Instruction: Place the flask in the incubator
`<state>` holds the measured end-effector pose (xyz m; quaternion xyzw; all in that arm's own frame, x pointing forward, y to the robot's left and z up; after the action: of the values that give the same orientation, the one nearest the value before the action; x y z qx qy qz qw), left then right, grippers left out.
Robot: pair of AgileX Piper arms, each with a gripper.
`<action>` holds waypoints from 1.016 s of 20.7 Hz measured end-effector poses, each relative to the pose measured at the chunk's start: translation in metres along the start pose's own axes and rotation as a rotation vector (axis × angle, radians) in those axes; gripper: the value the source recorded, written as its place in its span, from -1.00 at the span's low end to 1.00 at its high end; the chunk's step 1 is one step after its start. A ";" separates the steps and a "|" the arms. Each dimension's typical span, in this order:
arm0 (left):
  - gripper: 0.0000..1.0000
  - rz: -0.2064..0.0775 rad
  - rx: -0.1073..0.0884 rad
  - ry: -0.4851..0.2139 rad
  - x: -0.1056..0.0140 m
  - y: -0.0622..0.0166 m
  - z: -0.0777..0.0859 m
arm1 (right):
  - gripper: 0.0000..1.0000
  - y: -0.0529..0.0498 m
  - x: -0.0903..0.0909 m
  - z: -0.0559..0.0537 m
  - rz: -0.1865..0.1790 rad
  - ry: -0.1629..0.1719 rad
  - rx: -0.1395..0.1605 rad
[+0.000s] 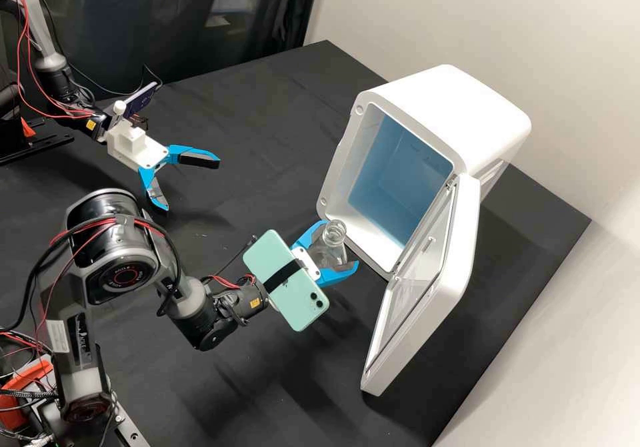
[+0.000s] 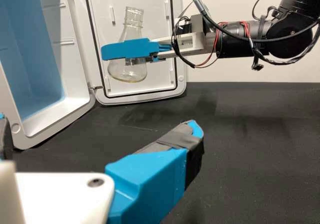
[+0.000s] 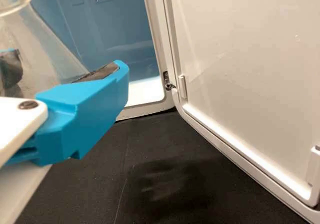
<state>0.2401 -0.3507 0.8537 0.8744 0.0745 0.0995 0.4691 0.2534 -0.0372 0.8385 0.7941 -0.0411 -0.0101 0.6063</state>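
A clear glass conical flask (image 1: 333, 237) hangs upright just outside the incubator's opening, with my right gripper (image 1: 331, 255) shut on its body. The white incubator (image 1: 453, 113) stands upright on the bench, its blue inside (image 1: 400, 173) exposed and its door (image 1: 427, 280) swung wide open. In the left wrist view the flask (image 2: 129, 71) and right gripper (image 2: 125, 51) stand in front of the door (image 2: 150, 3). The right wrist view has the flask (image 3: 45, 48) between its fingers, facing the blue cavity (image 3: 110, 23). My left gripper (image 1: 183, 180) hovers open far to the left, holding nothing.
A mint-green phone (image 1: 287, 280) is strapped to the right arm's wrist. The open door (image 3: 240, 73) stands close beside the right gripper. Black bench (image 1: 267, 120) stretches between the two arms. The bench edge runs just past the incubator.
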 end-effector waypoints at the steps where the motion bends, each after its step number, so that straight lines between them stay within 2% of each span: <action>1: 1.00 0.000 0.000 0.000 0.000 0.0000 0.000 | -1.00 -0.003 0.001 -0.002 -0.009 0.005 0.001; 4: 1.00 0.000 0.000 0.000 0.000 0.0000 0.000 | -1.00 -0.013 0.007 -0.010 -0.037 0.027 -0.002; 6: 1.00 0.000 0.000 0.000 0.000 0.0000 0.000 | -1.00 -0.019 0.021 -0.019 -0.049 0.041 -0.026; 9: 1.00 0.000 0.000 0.000 0.000 0.0000 0.000 | -1.00 -0.026 0.044 -0.031 -0.042 0.039 -0.047; 12: 1.00 0.000 0.000 0.000 0.000 0.0000 0.000 | -1.00 -0.030 0.065 -0.036 -0.036 0.009 -0.062; 15: 1.00 0.000 0.001 -0.001 0.000 0.0000 0.000 | -1.00 -0.031 0.084 -0.037 -0.029 -0.036 -0.069; 17: 1.00 0.000 0.001 -0.001 0.000 0.0000 0.000 | -1.00 -0.030 0.098 -0.040 -0.012 -0.060 -0.069; 21: 1.00 0.000 0.001 -0.001 0.000 0.0000 0.000 | -1.00 -0.038 0.118 -0.045 -0.025 -0.086 -0.110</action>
<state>0.2401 -0.3508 0.8536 0.8746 0.0743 0.0987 0.4689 0.3759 0.0066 0.8173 0.7588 -0.0566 -0.0540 0.6466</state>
